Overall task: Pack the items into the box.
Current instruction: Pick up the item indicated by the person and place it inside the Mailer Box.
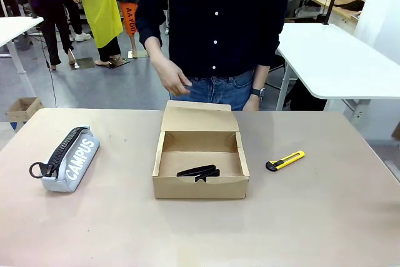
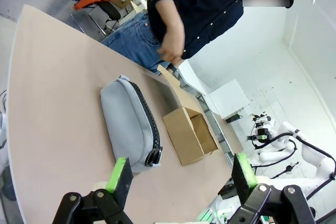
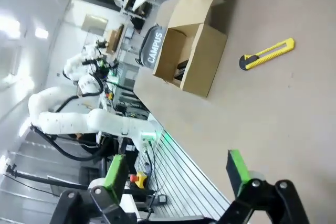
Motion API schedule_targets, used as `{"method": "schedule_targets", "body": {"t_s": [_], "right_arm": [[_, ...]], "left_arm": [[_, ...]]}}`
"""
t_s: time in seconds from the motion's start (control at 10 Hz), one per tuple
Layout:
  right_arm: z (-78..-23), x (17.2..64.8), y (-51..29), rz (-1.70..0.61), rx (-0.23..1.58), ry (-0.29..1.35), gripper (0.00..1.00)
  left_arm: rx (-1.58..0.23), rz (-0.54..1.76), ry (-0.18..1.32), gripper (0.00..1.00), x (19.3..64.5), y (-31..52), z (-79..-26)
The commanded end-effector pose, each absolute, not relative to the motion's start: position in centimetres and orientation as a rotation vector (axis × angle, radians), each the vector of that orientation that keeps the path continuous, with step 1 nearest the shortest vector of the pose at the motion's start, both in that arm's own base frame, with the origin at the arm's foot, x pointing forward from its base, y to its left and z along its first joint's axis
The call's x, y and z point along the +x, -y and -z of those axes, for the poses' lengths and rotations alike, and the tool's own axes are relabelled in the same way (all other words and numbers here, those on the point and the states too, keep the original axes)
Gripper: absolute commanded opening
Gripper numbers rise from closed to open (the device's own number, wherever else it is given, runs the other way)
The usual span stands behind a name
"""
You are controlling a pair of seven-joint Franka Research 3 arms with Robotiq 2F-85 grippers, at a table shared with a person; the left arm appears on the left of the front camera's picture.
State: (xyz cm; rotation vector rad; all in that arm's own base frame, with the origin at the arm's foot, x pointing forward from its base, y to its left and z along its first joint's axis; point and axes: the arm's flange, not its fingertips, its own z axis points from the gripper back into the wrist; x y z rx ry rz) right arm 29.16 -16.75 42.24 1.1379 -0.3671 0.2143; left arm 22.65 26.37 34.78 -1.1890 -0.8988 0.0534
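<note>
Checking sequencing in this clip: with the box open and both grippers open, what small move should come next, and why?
Probably lower the open right gripper toward the utility knife. It lies loose right of the box, on that arm's side; the black object is already inside, and the bulkier pouch would likely cover the box floor, so it seems better last.

You had the front camera at the robot's edge of the table point(image 1: 312, 217), facing straight across to the person point(image 1: 212, 23) at the far side, with the box point(image 1: 200, 187) close in mid-frame. Your left wrist camera looked low across the table, out past the pouch point(image 2: 123, 124). The right one (rolled almost sideways) looked in from the knife point(image 3: 266, 54) side. All three shared the box and the pouch.
</note>
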Motion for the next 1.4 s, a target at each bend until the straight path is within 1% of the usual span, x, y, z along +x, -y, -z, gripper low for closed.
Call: {"method": "schedule_targets", "body": {"t_s": [0.0, 1.3], "right_arm": [[-42.24, 28.76, 17.35, -0.235, 1.12, 0.397, 1.0], [-42.24, 28.76, 17.35, -0.235, 1.12, 0.397, 1.0]], "left_arm": [[-1.195, -0.043, 0.93, 1.0, 22.77, -26.18, -35.01], [-1.195, -0.043, 0.93, 1.0, 22.77, -26.18, -35.01]]}}
